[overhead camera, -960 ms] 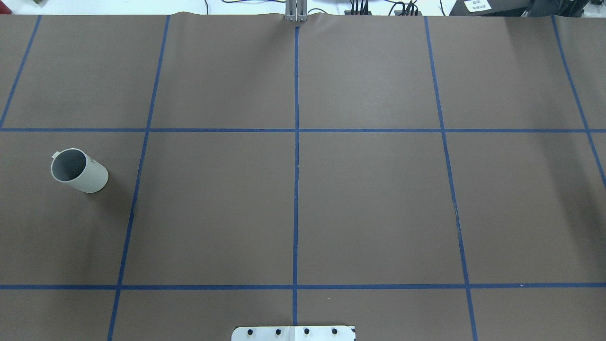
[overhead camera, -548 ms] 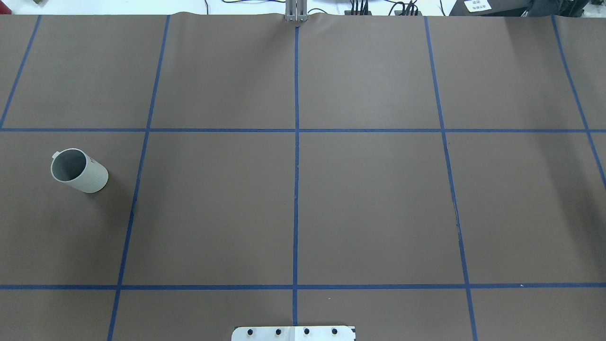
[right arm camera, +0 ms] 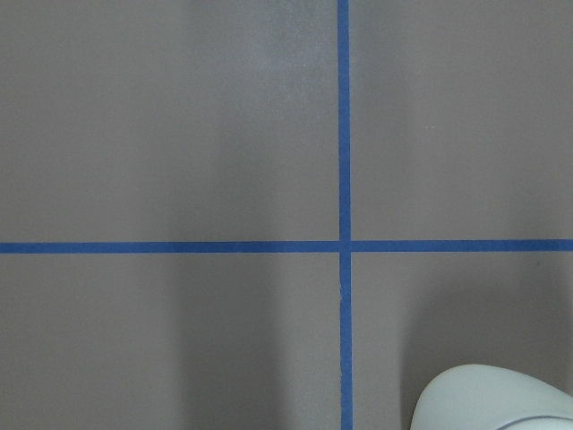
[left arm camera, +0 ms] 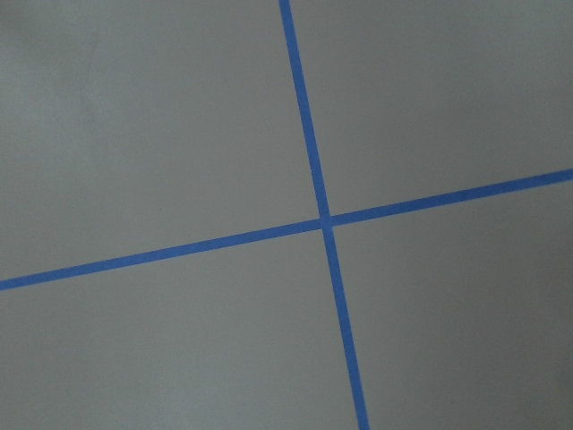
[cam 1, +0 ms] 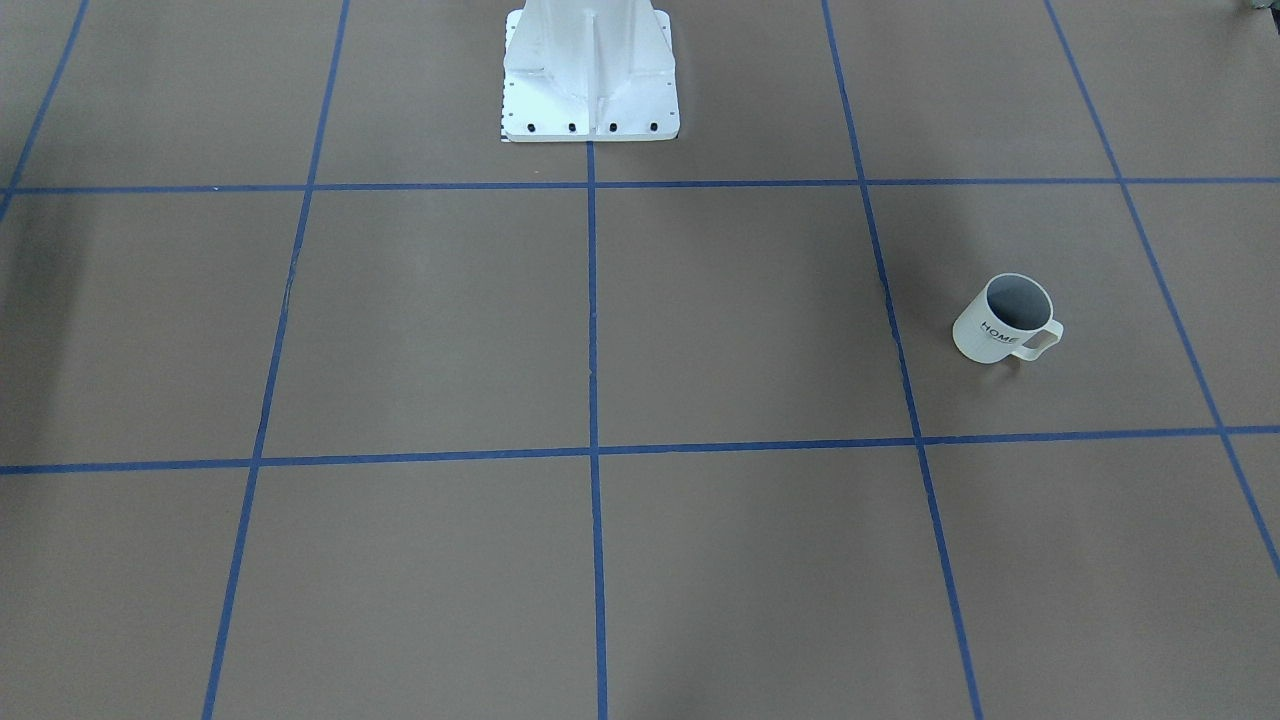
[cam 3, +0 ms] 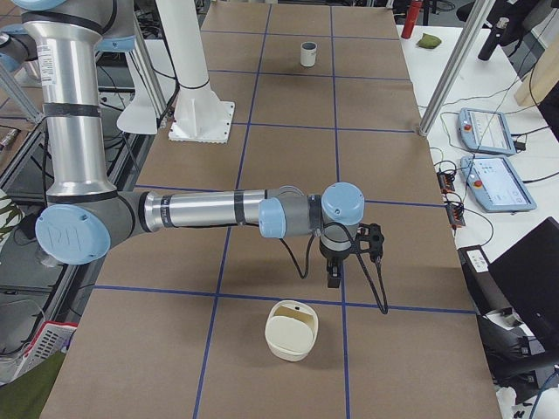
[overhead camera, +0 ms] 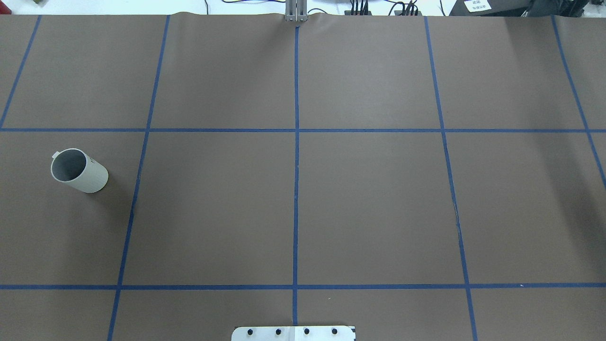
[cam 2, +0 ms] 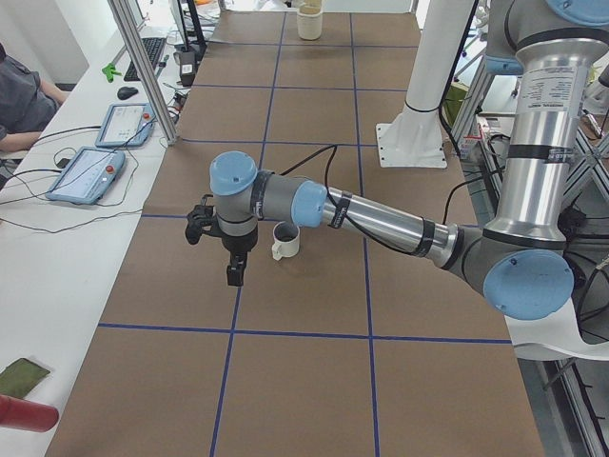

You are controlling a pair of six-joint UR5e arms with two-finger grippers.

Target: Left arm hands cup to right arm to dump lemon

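Note:
The cup [overhead camera: 78, 171] stands upright on the brown mat at the left of the overhead view, an off-white mug with a dark grey inside. Its "HOME" lettering and loop handle face the front-facing camera [cam 1: 1005, 320]. The lemon is hidden; none shows inside the cup. The left arm shows only in the exterior left view, where its gripper [cam 2: 234, 273] hangs just beside the cup [cam 2: 285, 240]; I cannot tell if it is open. The right arm shows only in the exterior right view, its gripper [cam 3: 334, 272] far from the cup [cam 3: 307, 54]; its state is unclear too.
A cream rounded container [cam 3: 293, 330] sits on the mat near the right gripper and peeks into the right wrist view [right arm camera: 491, 399]. The white robot pedestal [cam 1: 590, 70] stands at the table's middle edge. A side bench holds tablets [cam 2: 86, 173], beside a person's arm [cam 2: 24, 105].

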